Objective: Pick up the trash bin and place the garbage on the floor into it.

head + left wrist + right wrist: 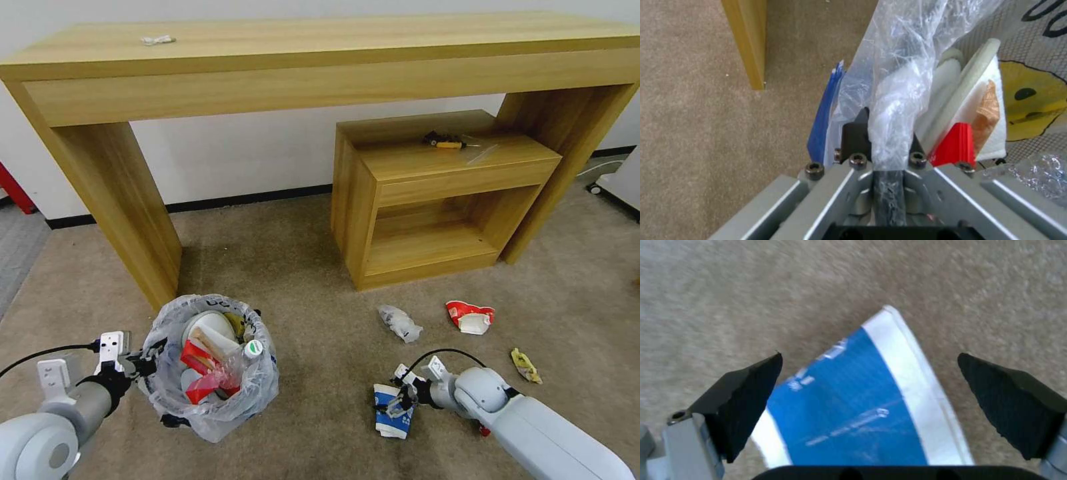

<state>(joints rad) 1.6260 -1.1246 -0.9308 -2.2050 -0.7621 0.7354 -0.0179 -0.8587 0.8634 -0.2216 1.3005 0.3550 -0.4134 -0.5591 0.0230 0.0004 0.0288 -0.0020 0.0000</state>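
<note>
Beige carpet [313,267] is seen across the floor, with a long wooden counter [320,47] against the white wall and a low wooden shelf [433,193] under its right end. On the shelf top a small black-and-orange object [445,140] is laid beside a clear sheet.

At about 8 o'clock in the head view the bin [210,363] is held by the left gripper [143,365], whose fingers are clamped together on its rim and the bunched plastic bag [898,100]. The bin is already filled with white, red and clear litter.

At about 5 o'clock the right gripper [402,399] is placed over the paper cup [391,411], which lies flattened on the carpet. In the right wrist view its two black fingers [749,400] are spread apart on either side of the cup [858,406], and no touch is seen.

More litter is left on the carpet: a crumpled clear bottle [400,323] near half past 4, a crushed red can [471,316] just right of it, and a yellow wrapper [526,365] at about 4 o'clock.
</note>
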